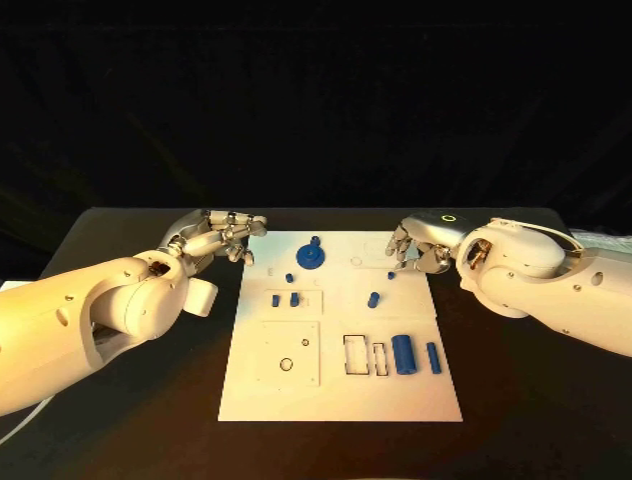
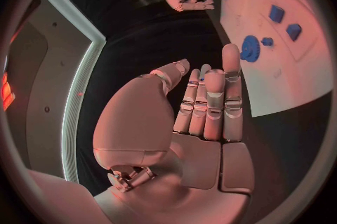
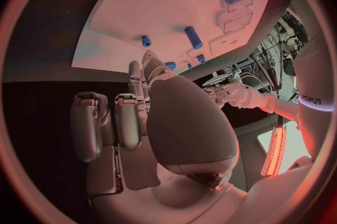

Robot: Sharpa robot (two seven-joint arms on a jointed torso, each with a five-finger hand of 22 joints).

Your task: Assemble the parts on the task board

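Both hands empty, fingers apart; left hand (image 1: 224, 234) nearer the blue gear (image 1: 312, 256), just inboard; right hand (image 1: 420, 243) opposite.

Black table (image 1: 547, 400) before a black backdrop curtain (image 1: 316, 100), warm light from above.

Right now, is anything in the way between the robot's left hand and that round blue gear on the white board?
Nothing visible is. The left hand hovers at the task board's far left corner, holding nothing. Between it and the blue gear there is only bare white board; the other blue parts lie nearer the robot.
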